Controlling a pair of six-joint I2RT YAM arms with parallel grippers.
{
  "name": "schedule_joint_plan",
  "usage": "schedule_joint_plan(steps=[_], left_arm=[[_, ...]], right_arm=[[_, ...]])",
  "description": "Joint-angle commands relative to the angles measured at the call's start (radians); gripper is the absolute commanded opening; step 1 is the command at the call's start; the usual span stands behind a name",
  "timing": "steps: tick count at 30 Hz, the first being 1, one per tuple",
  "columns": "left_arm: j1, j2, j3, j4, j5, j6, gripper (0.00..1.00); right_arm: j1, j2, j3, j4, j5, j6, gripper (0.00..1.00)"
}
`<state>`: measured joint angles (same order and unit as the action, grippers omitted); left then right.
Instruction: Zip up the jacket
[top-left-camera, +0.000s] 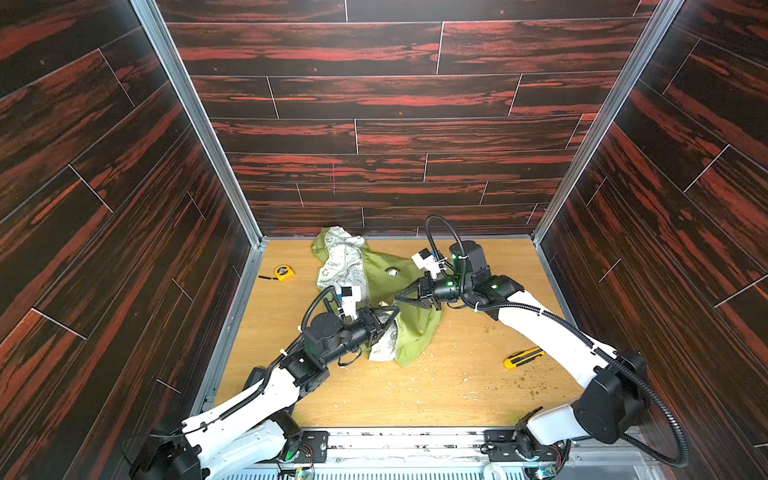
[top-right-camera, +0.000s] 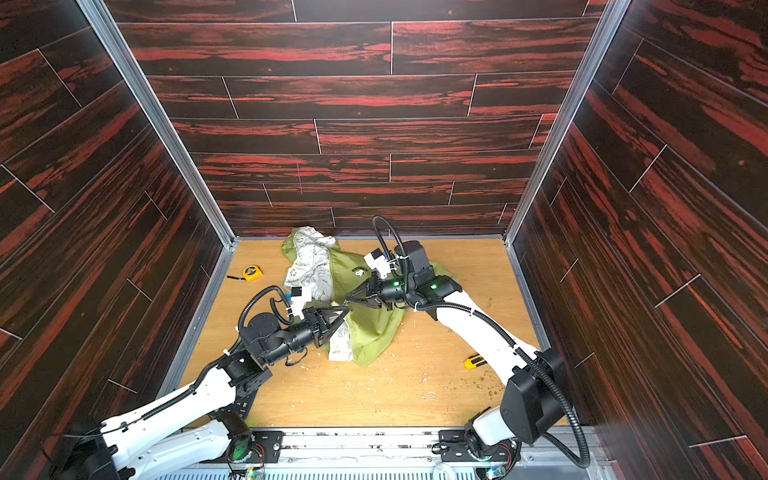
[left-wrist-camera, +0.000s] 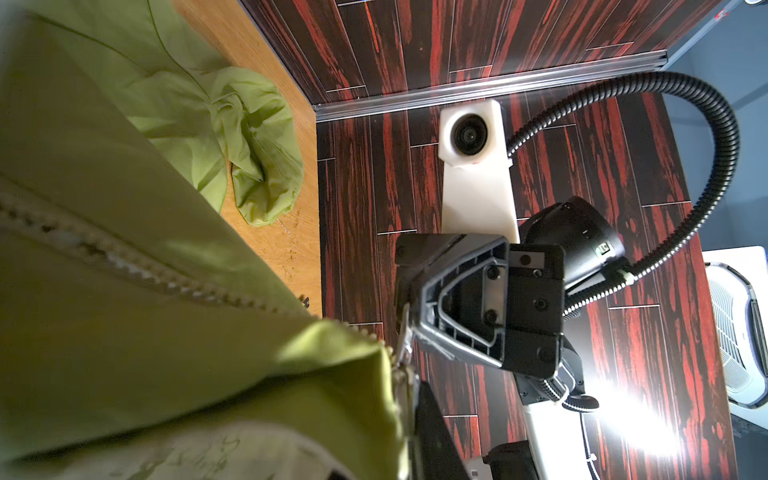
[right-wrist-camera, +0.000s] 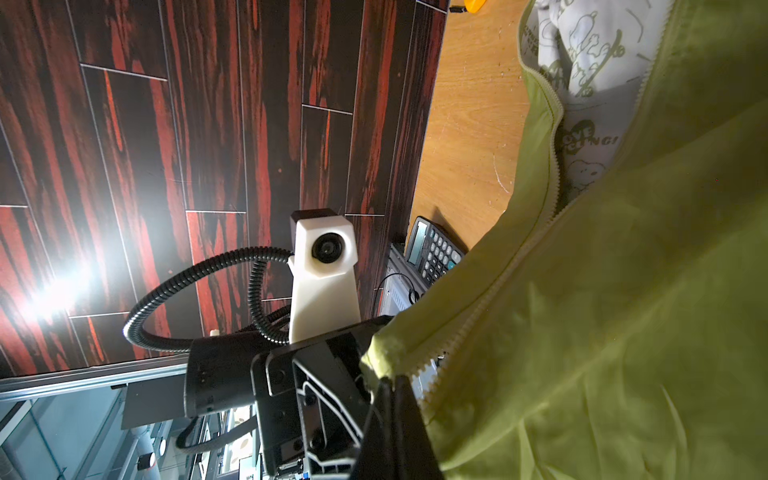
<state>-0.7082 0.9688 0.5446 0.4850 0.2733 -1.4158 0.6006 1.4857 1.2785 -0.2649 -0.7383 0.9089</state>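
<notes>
The jacket (top-left-camera: 417, 332) is seen crumpled on the table (top-left-camera: 415, 399), from the middle back to the rear wall (top-left-camera: 374, 137), with its lining (top-left-camera: 345, 257) exposed. Fabric beside its undone zipper (left-wrist-camera: 137, 262) is pinched by the closed left gripper (top-left-camera: 392, 314). The zipper's end is clamped in the closed right gripper (top-left-camera: 400, 297), just beside it.

Both top views look steeply down from behind the arms. Wrist cameras ride close behind the left gripper (top-left-camera: 392, 312) and right gripper (top-left-camera: 398, 297), facing each other across the jacket (top-left-camera: 417, 330).
</notes>
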Motion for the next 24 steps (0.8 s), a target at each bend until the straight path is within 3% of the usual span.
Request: schedule_joint_plan(steps=[1, 8, 14, 19, 24], left_arm=[[-0.002, -0.071, -0.015, -0.038, -0.007, 0.016, 0.00], [-0.002, -0.111, -0.048, -0.039, -0.051, -0.006, 0.00], [-0.002, -0.142, -0.074, -0.036, -0.127, -0.022, 0.36], [-0.002, -0.108, -0.048, -0.027, -0.114, -0.019, 0.48], [-0.002, -0.055, -0.029, 0.005, -0.115, -0.014, 0.51]], right_arm=[[-0.039, 0.009, 0.031, 0.020, 0.125, 0.007, 0.00], [-0.038, 0.008, 0.034, 0.027, 0.125, 0.016, 0.00], [-0.020, 0.001, 0.035, 0.026, 0.121, 0.017, 0.00], [-0.005, 0.001, 0.034, 0.026, 0.120, 0.019, 0.00], [0.009, -0.001, 0.039, 0.024, 0.122, 0.024, 0.00]])
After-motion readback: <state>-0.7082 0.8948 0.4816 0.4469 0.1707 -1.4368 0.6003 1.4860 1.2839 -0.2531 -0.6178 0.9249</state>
